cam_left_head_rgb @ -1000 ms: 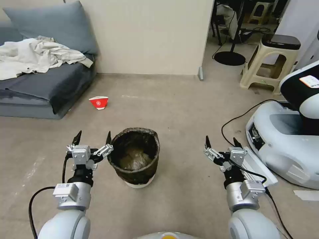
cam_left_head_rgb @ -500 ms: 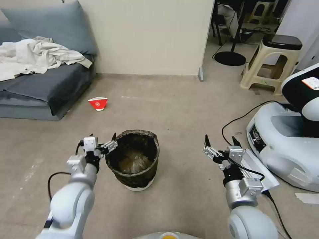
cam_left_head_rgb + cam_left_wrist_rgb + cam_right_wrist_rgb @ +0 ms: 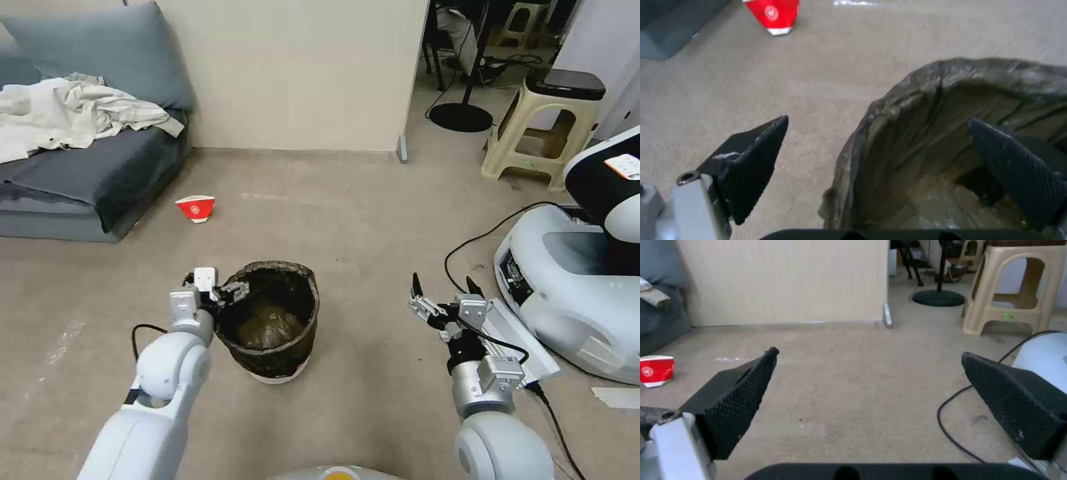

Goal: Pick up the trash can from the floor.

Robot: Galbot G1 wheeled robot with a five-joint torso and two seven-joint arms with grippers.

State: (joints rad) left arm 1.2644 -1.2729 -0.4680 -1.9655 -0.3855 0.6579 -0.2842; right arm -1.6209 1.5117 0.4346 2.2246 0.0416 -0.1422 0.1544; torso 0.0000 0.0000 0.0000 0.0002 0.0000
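Note:
The trash can [image 3: 270, 323], white with a crinkled dark bag folded over its rim, stands upright on the beige floor [image 3: 373, 220]. My left gripper [image 3: 223, 293] is open at the can's left rim. In the left wrist view the left gripper [image 3: 882, 160] straddles the bagged rim of the trash can [image 3: 916, 100], with one finger outside [image 3: 751, 166] and one inside [image 3: 1018, 173]. Neither pad visibly presses the bag. My right gripper [image 3: 443, 293] hangs open to the right of the can, well apart from it, and the right gripper [image 3: 871, 400] has only floor between its fingers.
A red-and-white paper bowl [image 3: 196, 208] lies on the floor beyond the can, near a grey sofa [image 3: 80, 173]. Another robot's white base [image 3: 573, 280] and a black cable [image 3: 480, 240] sit close on the right. A beige stool [image 3: 543, 127] stands farther back.
My left arm swung in toward the can, bringing the open gripper from beside the rim to astride it. The right arm has stayed in place.

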